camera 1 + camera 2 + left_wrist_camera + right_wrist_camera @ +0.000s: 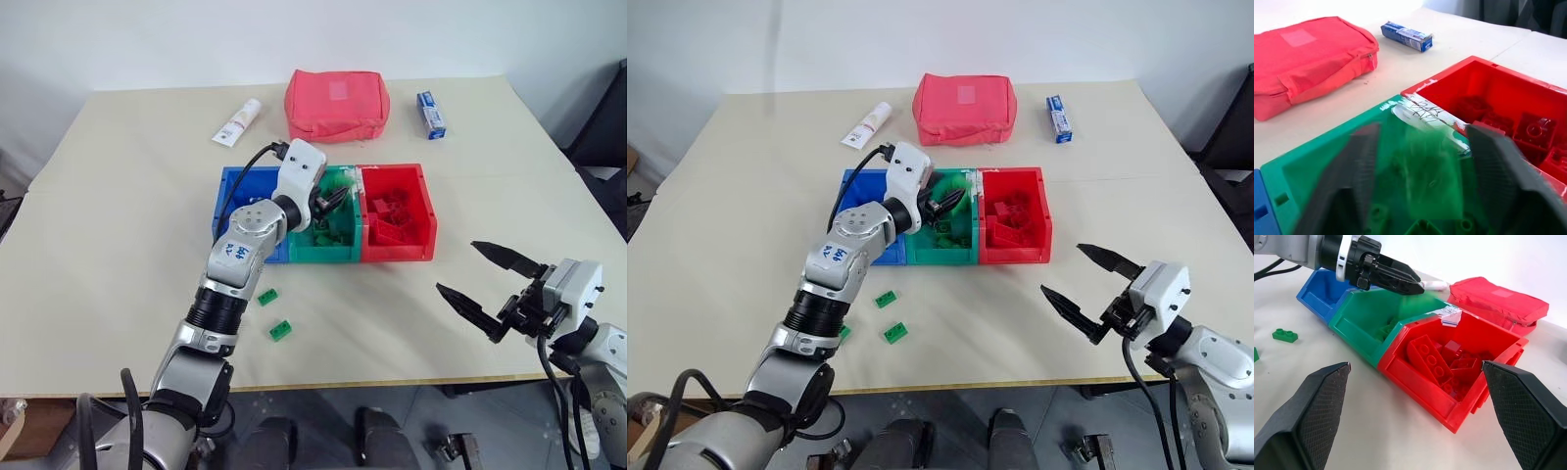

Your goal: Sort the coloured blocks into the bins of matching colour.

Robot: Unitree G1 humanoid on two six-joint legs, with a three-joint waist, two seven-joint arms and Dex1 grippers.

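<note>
Right gripper [490, 291] hangs nearest, over bare table [118, 196], fingers spread wide and empty. Two green blocks [267, 297] [281, 331] lie on the table beside the left arm, short of the bins. Farther on, the left gripper [333, 201] hovers above the green bin [338, 250], fingers parted, a just-released green block between them; more green blocks [1386, 328] lie in the bin below it.

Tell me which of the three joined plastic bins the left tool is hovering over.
The green rectangular plastic bin, the middle one between the blue and red bins; the left tool hangs above its opening, fingers apart.
</note>
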